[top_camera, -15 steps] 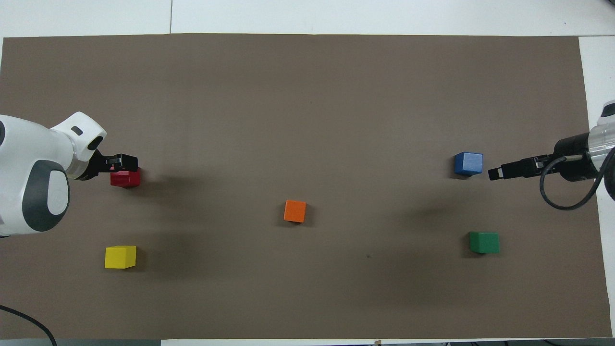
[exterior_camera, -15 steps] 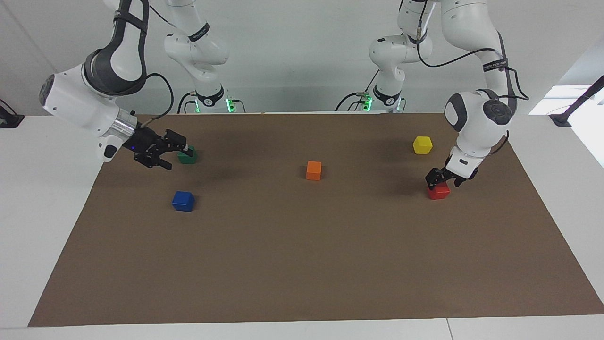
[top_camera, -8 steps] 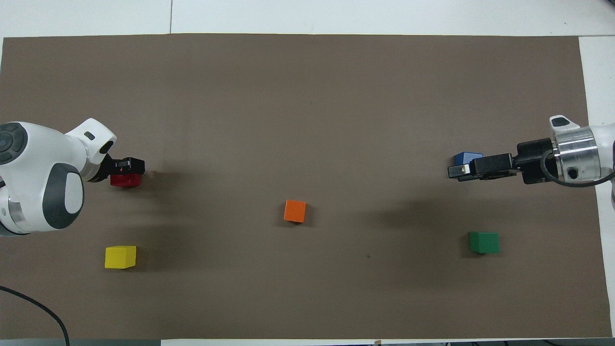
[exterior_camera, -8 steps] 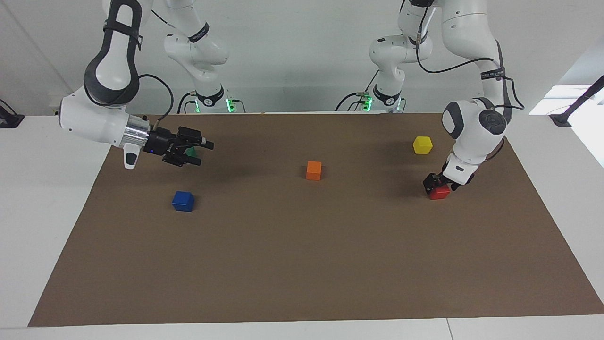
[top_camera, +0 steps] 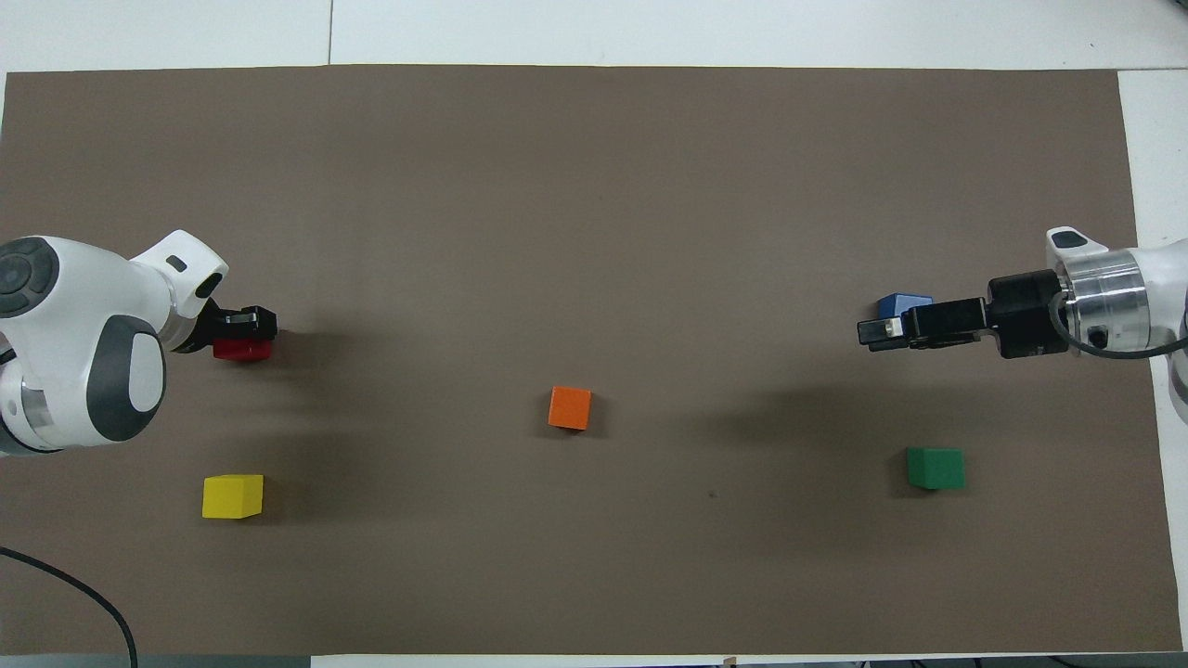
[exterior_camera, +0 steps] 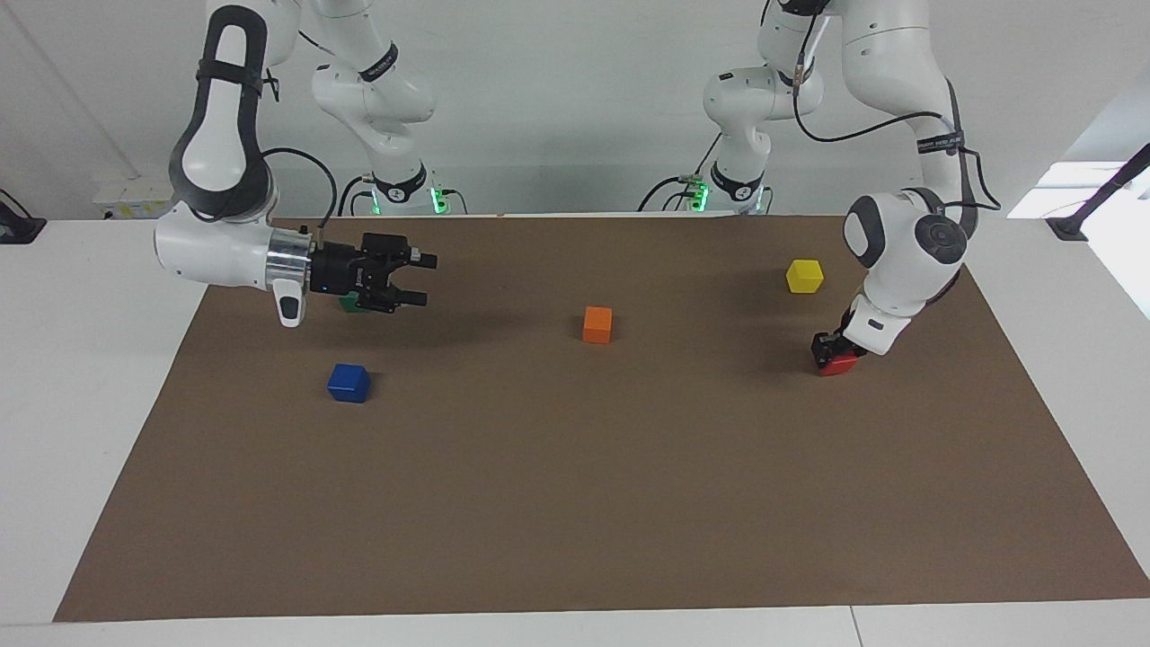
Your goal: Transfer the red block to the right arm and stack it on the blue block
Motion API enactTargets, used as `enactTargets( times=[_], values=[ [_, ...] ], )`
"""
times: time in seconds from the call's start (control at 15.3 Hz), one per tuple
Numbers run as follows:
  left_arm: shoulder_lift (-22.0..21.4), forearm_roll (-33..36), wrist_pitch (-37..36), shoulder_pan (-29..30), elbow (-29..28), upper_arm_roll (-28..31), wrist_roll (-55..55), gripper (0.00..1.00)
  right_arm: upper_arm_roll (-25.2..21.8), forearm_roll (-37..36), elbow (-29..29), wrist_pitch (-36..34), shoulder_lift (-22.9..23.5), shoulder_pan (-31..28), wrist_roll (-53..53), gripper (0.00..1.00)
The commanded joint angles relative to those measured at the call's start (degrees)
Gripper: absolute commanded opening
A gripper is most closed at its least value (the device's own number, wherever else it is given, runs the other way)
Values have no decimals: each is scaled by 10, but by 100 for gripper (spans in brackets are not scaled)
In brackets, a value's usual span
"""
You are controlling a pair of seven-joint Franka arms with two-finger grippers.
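Note:
The red block [exterior_camera: 843,365] sits on the brown mat toward the left arm's end; it also shows in the overhead view [top_camera: 243,351]. My left gripper [exterior_camera: 831,352] is down at the red block, right upon it [top_camera: 243,327]. The blue block [exterior_camera: 349,383] sits on the mat toward the right arm's end, partly covered from above [top_camera: 898,303]. My right gripper [exterior_camera: 424,279] is open and empty, held level in the air over the mat [top_camera: 868,331] with nothing between its fingers.
An orange cube [exterior_camera: 597,324] sits mid-mat. A yellow cube [exterior_camera: 805,276] lies nearer to the robots than the red block. A green cube [top_camera: 936,468] lies nearer to the robots than the blue block, mostly hidden by my right gripper in the facing view.
My right gripper has swung up and toward the middle of the table, levelling out. My left gripper has sunk lower onto the red block.

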Motion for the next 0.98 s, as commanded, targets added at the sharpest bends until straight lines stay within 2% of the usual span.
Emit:
enactTargets(
  times=[0.0,0.2,0.39,0.52,0.78,0.91],
  values=[
    [-18,-43,-147,-12,89,1,-77,0,2,65,2,-37,57,4,-57,97],
    [-38,-81,-262,-29,158,-27,-192,0,5,142,1,-64,78,30,-58,97],
    [-99,-185,-306,-30,152,-48,-360,0,6,226,1,-85,99,64,-58,97],
    [-122,-267,-344,-30,151,-49,-473,0,5,283,-3,-110,108,88,-59,97],
    [-151,-382,-345,-57,142,-49,-579,0,5,364,-3,-163,141,124,-59,95],
    [-160,-419,-307,-84,121,-49,-670,0,6,398,-8,-169,144,141,-59,95]
  ],
)
